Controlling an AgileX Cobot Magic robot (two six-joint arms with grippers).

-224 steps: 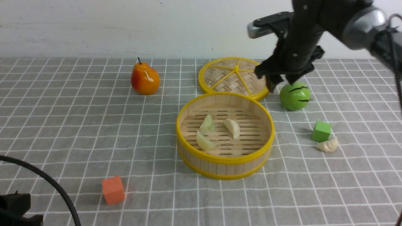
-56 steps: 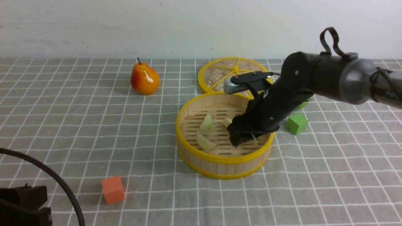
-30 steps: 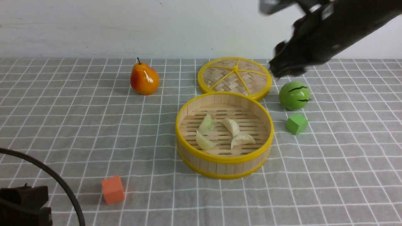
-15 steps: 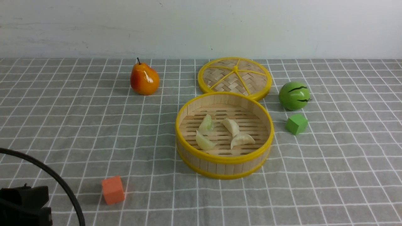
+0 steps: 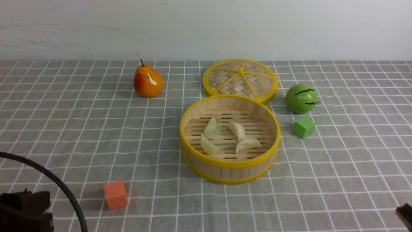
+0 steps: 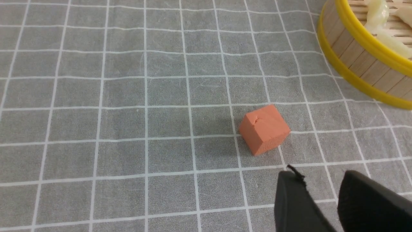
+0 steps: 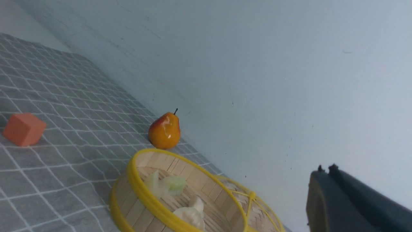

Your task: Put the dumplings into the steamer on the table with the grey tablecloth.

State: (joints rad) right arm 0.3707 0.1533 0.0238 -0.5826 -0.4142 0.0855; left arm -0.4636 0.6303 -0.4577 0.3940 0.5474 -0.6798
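The steamer [image 5: 229, 162] stands mid-table on the grey tablecloth [image 5: 64, 129]. Four dumplings lie on its slatted floor: two pale green dumplings [image 5: 211, 126] [image 5: 209, 147] and two cream ones [image 5: 237, 129] [image 5: 248, 143]. My left gripper [image 6: 318, 175] is open and empty, well above the cloth near the orange cube [image 6: 264, 129], left of the steamer wall [image 6: 363, 61]. My right gripper [image 7: 325, 168] is shut and empty, raised and apart from the steamer [image 7: 138, 190]; only a dark tip of it [image 5: 405, 214] shows at the front view's bottom right corner.
The flat woven lid [image 5: 240, 79] lies right behind the steamer. An orange pear [image 5: 148, 82] stands at the back left. A green striped ball [image 5: 301, 98] and a green cube [image 5: 303, 127] sit right of the steamer. The orange cube [image 5: 116, 195] is at front left.
The second cream dumpling went from beside the green cube into the steamer. My right arm let it go, rose away and now shows only at the bottom right corner. The green cube shifted left.
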